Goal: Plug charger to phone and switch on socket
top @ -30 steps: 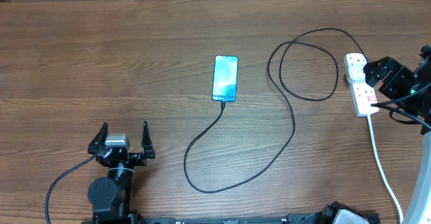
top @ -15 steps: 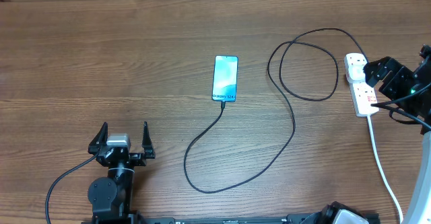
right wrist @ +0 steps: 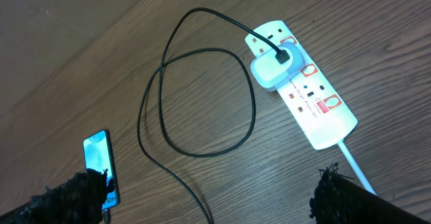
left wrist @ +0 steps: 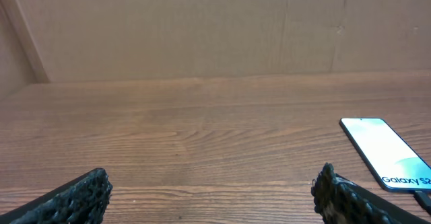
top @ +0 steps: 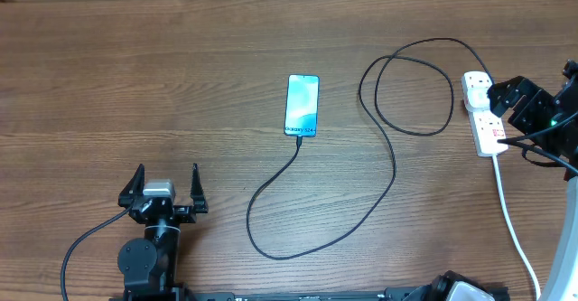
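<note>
The phone [top: 302, 105] lies screen-up and lit at the table's middle; it also shows as the phone [left wrist: 387, 150] and the phone [right wrist: 101, 160]. The charger's black cable [top: 394, 161] runs from the phone's near end in loops to a pale adapter [right wrist: 273, 69] seated in the white socket strip [top: 483, 111], seen too as the socket [right wrist: 316, 106]. My right gripper [top: 511, 104] hovers open just right of the strip, nothing between its fingers [right wrist: 343, 197]. My left gripper [top: 167, 170] stands open at the near left, far from the phone, fingers [left wrist: 74, 197] empty.
The strip's thick white cord [top: 510, 220] trails toward the near right edge. A brown wall [left wrist: 202, 29] rises behind the table's far edge. Bare wood lies between the left gripper and the phone.
</note>
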{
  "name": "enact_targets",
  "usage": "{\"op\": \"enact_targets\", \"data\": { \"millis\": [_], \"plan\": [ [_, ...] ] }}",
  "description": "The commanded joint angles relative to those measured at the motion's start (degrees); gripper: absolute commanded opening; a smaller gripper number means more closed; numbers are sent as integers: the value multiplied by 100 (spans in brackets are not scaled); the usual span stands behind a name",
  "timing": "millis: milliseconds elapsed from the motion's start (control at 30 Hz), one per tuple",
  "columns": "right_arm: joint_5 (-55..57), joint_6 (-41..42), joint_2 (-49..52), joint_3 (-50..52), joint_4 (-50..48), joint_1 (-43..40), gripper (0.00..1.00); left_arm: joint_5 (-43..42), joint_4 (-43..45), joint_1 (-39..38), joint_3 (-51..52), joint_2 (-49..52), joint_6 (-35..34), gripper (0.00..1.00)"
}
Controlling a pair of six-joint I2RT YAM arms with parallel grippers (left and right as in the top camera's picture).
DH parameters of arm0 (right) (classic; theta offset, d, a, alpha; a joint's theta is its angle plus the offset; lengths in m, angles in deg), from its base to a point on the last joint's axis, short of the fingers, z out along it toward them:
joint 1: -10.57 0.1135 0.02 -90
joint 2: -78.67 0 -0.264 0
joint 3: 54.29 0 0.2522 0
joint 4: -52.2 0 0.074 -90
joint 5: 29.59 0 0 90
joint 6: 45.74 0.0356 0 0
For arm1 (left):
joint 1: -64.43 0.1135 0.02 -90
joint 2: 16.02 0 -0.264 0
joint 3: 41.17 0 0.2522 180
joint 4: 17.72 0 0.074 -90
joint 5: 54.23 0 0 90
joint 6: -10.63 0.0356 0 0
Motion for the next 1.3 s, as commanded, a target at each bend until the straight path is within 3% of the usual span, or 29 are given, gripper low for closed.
{"op": "enact_targets", "data": {
  "millis": [0, 200, 300, 467, 500, 633, 800, 1100, 1267],
  "plan": [
    [22, -9, -17, 15, -44, 11, 100, 0, -17, 35, 20, -44, 87, 100],
    [9, -20, -129, 59, -450, 11, 100, 0, -17, 35, 20, -44, 90, 100],
    [-149, -20, -446, 352, -1246, 151, 100, 0, -15, 35, 20, -44, 90, 100],
    [-157, -22, -1274, 1397, -3405, 713, 100, 0, -15, 35, 20, -44, 90, 99],
    [-153, -24, -1587, 1856, -4286, 922, 100, 0, -17, 35, 20, -44, 90, 100],
    [-83, -24, -2450, 3209, -6249, 1403, 100, 0, -17, 35, 20, -44, 90, 99],
    [278, -22, -3738, 5202, -7919, 1919, 100, 0, -15, 35, 20, -44, 90, 100],
    [492, -20, -5886, 7436, -8159, 2026, 100, 0, -17, 35, 20, -44, 90, 99],
    [660, -26, -6848, 7440, -6561, 2063, 100, 0, -17, 35, 20, -44, 90, 100]
  ]
}}
